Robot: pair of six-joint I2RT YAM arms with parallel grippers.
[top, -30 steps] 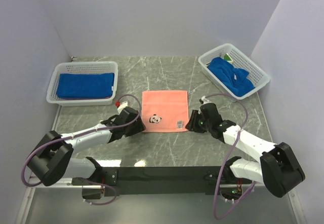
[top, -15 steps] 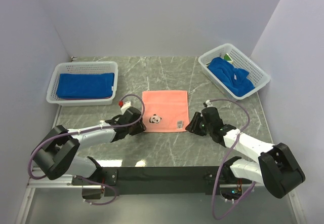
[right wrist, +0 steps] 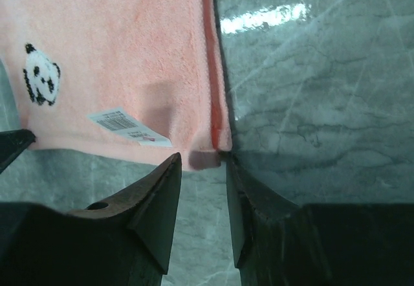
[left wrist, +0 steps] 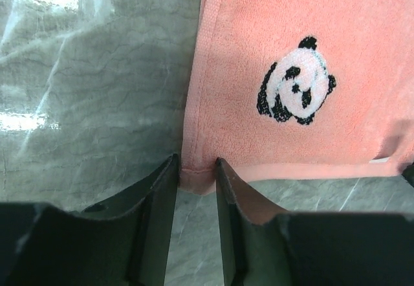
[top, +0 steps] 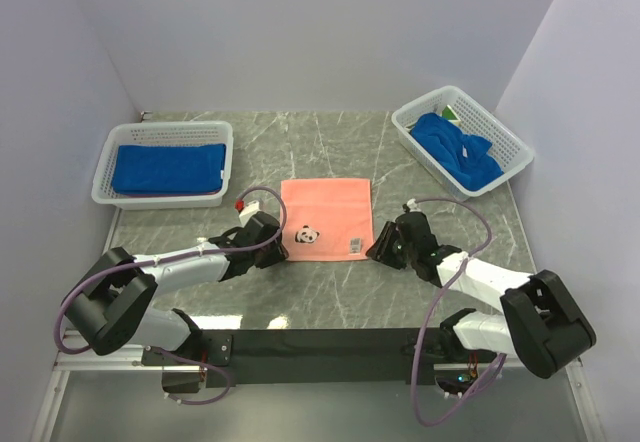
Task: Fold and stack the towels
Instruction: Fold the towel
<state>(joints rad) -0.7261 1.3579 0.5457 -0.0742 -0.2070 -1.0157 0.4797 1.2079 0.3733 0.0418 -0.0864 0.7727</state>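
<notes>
Evidently the task is judged to be at an early stage. In the overhead view, one blue towel [top: 168, 168] is seen folded flat inside the white basket [top: 105, 177] at the left of the frame. More blue cloth [top: 455, 149] is heaped unfolded in the second basket [top: 500, 127] at the upper right. The salmon-pink towel [top: 326, 220] lies folded in half on the tabletop [top: 330, 147] at the centre of the frame, its panda motif [left wrist: 296, 80] and sewn label [right wrist: 123, 121] facing up. A fold has already been made in it, but its further folding and stacking, and the handling of the heaped cloth, are taken to remain.

The left fingers [left wrist: 158, 195] are drawn close together at the towel's lower-left corner, and that corner lies in the narrow gap between them. The right fingers [right wrist: 158, 195] are likewise narrowed on the lower-right corner, whose hem lies between them just beside the label. Neither corner is lifted off the tabletop, and whether either is held, or how firmly, cannot be judged.
</notes>
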